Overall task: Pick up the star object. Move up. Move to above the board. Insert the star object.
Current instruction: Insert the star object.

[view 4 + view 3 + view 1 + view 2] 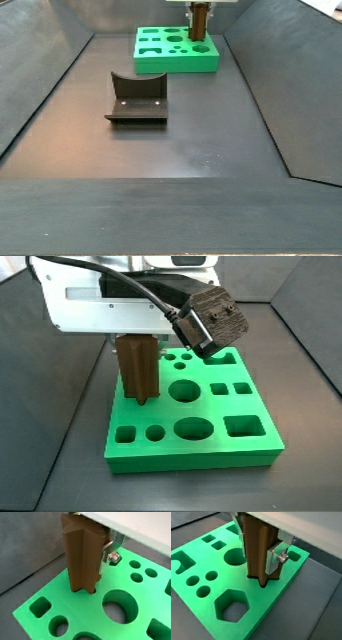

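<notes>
The star object [256, 547], a tall brown ridged prism, stands upright between my gripper's [256, 564] silver fingers [271, 559]. The gripper is shut on it. Its lower end meets a star-shaped hole near one edge of the bright green board [271, 609]; a dark rim of the hole shows around its foot. How deep it sits I cannot tell. In a wrist view the star object [81, 557] hides most of the gripper [91, 562] over the board [80, 609]. In both side views the star object [136, 368] [198, 24] stands on the board [134, 454] [174, 63] under the gripper [138, 341] [198, 8].
The dark fixture [138, 97] stands on the grey floor in front of the board. Sloping grey walls [40, 90] close in the floor on both sides. Round, square, oval and hexagon holes [232, 606] lie open in the board.
</notes>
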Controlling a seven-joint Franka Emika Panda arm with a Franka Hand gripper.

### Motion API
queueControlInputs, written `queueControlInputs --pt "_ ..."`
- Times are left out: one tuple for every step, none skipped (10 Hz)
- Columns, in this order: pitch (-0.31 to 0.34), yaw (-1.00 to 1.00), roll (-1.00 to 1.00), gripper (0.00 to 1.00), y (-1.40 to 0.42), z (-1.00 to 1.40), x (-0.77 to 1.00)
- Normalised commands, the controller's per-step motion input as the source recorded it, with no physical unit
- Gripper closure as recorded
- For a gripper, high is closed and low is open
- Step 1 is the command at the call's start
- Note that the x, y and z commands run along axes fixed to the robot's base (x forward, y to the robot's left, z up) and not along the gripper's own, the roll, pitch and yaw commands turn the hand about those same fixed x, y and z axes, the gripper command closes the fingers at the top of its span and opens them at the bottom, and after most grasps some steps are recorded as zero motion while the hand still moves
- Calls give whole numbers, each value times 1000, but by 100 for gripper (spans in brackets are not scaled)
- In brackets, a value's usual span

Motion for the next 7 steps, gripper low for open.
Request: queueControlInputs --pt "-127 166 96 100 -86 -697 54" --pt "-79 277 206 100 0 -783 34" --pt "-81 394 214 100 146 -714 0" --pt "-66 514 210 100 231 -671 0" --pt "-56 449 153 100 180 -571 0" --pt "-37 337 144 100 120 -534 0" --pt "-60 11 74 100 0 -491 -306"
